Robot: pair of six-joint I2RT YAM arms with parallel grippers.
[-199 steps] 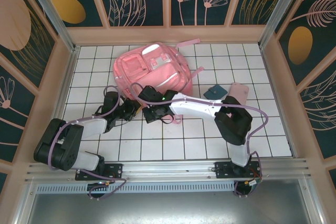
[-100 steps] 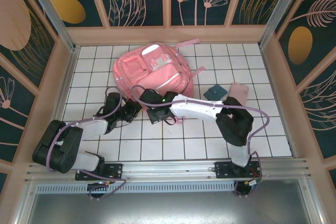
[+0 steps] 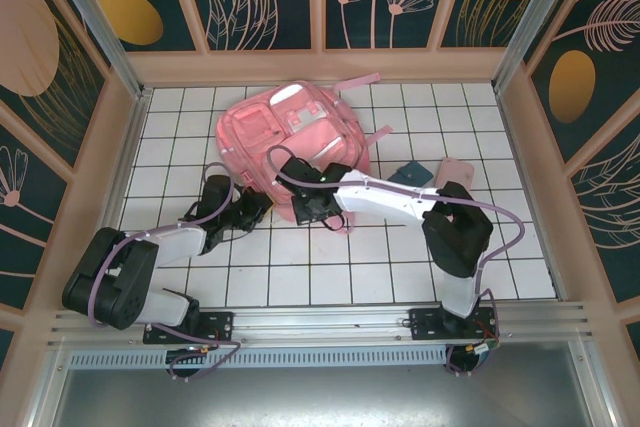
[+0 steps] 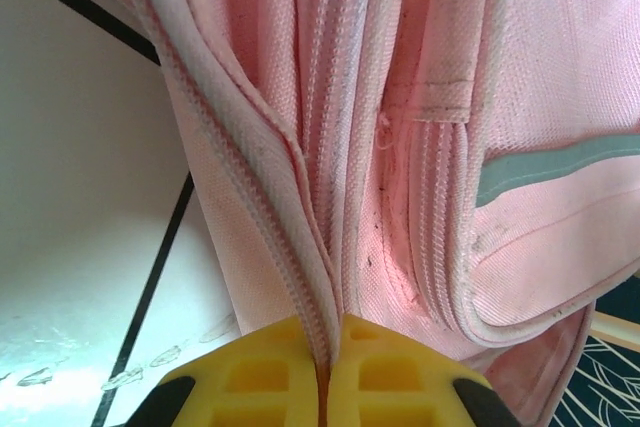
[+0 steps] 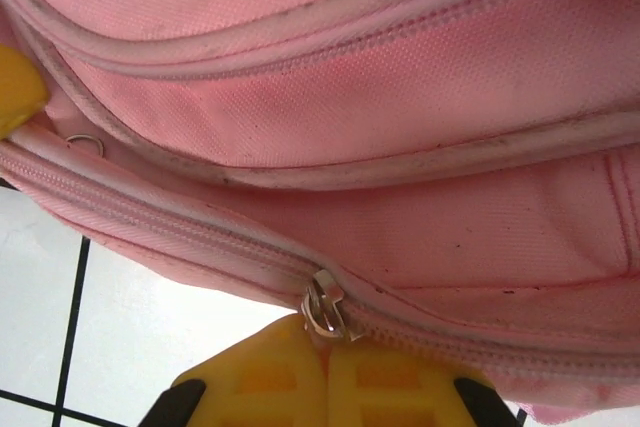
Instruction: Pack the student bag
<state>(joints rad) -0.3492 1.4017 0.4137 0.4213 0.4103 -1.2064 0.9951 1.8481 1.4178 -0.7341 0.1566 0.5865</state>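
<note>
two grippers pinched on the bag's zip
the bag (image 3: 290, 137) lies at the far middle of the table (image 3: 330, 277). the left gripper (image 4: 322, 367) is clamped on the bag's zip seam, the right gripper (image 5: 325, 352) closed on the zip pull (image 5: 325, 312). best to hold the seam taut and draw the pull along the track, not upward. count: one bag, one teal pad (image 3: 408, 176), one pink case (image 3: 458, 172), two arms.

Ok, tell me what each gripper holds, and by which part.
Left gripper pinches the student bag by its zipper-edge seam; right gripper pinches the bag's zipper pull.
</note>
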